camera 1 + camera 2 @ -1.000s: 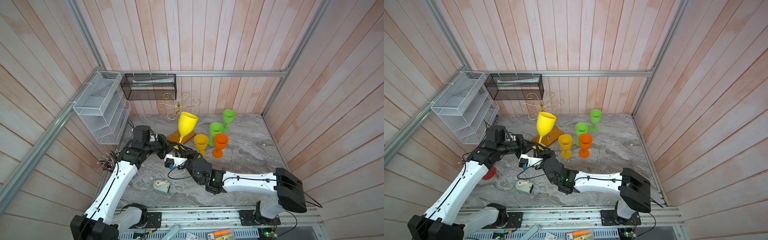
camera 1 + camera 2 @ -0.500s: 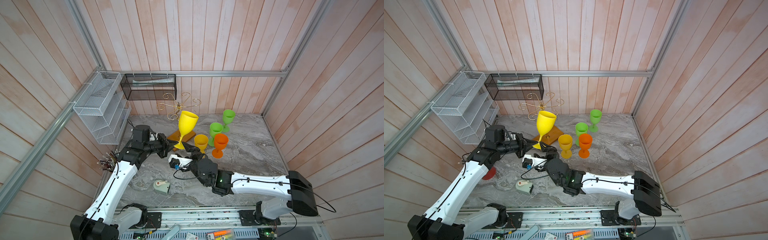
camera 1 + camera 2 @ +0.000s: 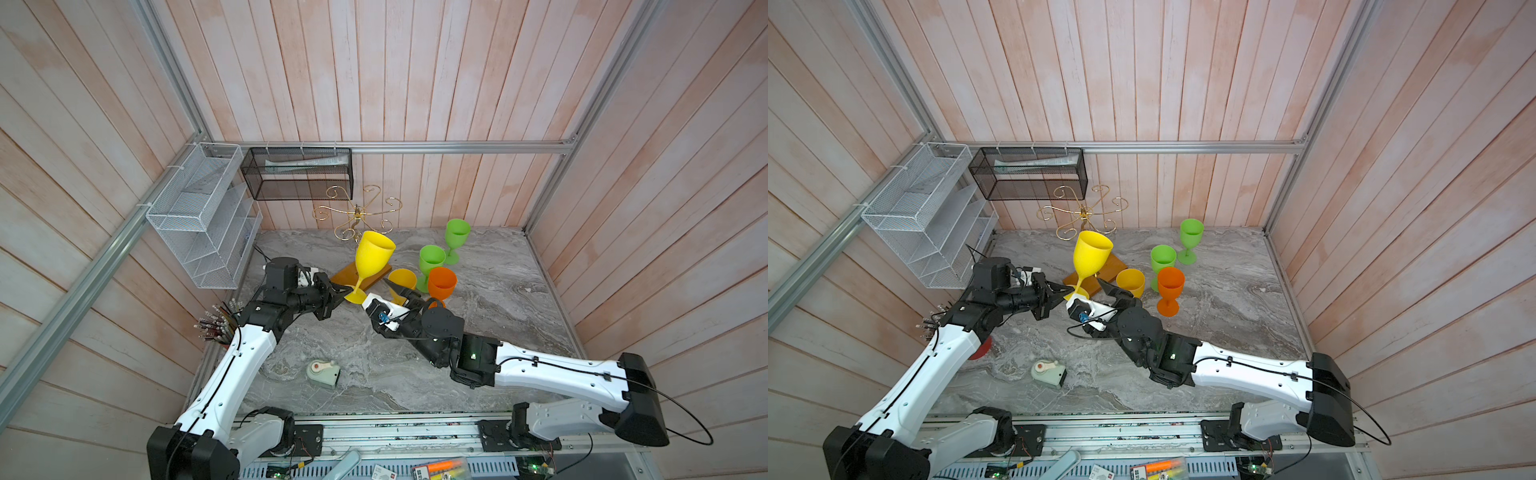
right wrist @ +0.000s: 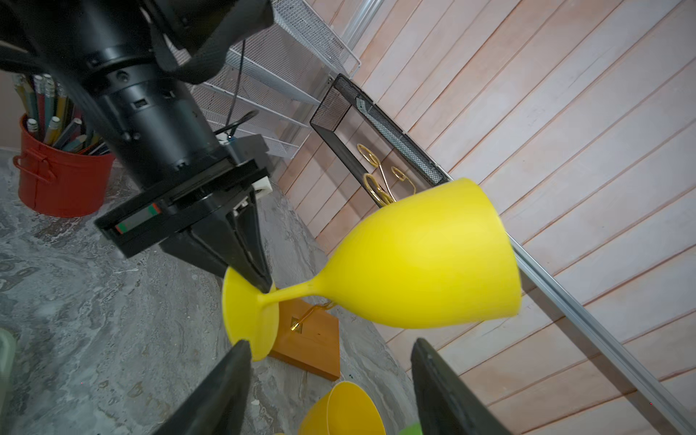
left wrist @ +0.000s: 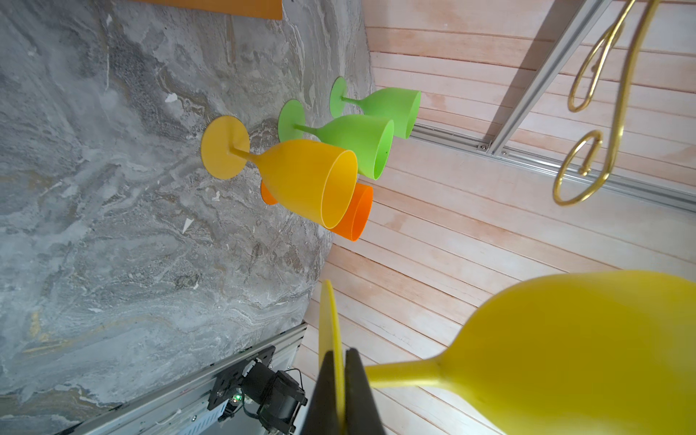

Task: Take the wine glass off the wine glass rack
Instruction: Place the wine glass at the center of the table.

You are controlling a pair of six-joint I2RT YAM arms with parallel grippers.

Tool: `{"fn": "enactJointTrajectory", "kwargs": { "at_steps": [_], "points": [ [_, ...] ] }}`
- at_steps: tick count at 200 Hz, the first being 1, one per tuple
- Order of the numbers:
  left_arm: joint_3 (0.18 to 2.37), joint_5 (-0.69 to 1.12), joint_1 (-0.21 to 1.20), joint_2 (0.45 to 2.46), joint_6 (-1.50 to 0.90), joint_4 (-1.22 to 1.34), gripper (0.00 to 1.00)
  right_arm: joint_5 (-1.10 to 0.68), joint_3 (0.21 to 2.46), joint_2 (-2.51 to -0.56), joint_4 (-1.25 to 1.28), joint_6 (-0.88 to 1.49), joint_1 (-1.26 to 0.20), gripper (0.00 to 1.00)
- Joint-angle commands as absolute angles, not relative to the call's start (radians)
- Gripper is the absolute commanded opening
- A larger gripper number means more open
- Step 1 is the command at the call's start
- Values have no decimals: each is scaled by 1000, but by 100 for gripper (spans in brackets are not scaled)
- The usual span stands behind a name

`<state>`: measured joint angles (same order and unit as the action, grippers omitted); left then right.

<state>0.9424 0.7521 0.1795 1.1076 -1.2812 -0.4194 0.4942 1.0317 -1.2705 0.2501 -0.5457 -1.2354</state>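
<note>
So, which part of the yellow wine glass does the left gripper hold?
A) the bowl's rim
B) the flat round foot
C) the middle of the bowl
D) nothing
B: in the left wrist view the left gripper is shut on the thin foot of the yellow wine glass.

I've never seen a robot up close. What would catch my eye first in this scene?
The bright yellow wine glass, left of the middle of the marble table, held tilted by the left gripper, which pinches the rim of its foot. The right gripper hangs open just beside that foot. Behind them the gold wire rack stands with bare hooks.
</note>
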Motion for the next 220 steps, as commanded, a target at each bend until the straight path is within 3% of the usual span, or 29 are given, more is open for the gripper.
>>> {"fn": "enactJointTrajectory", "kwargs": {
  "at_steps": [1, 35, 87, 176, 200, 220],
  "points": [
    [899, 781, 155, 1066, -1196, -317, 0, 407, 1108, -1212, 139, -368, -1188, 65],
    [876, 787, 139, 1073, -1073, -321, 0, 160, 1245, -1194, -58, -141, -1054, 60],
    [836, 796, 134, 1082, -968, -264, 0, 3, 1426, -1257, -289, -49, -1014, 55],
    [815, 842, 131, 1092, -920, -132, 0, -34, 1587, -1391, -467, -31, -1011, 44],
    [810, 847, 129, 1095, -913, -112, 0, -29, 1626, -1425, -497, -35, -1011, 36],
    [810, 845, 127, 1098, -907, -110, 0, -44, 1652, -1452, -517, -40, -1008, 24]
  ]
}}
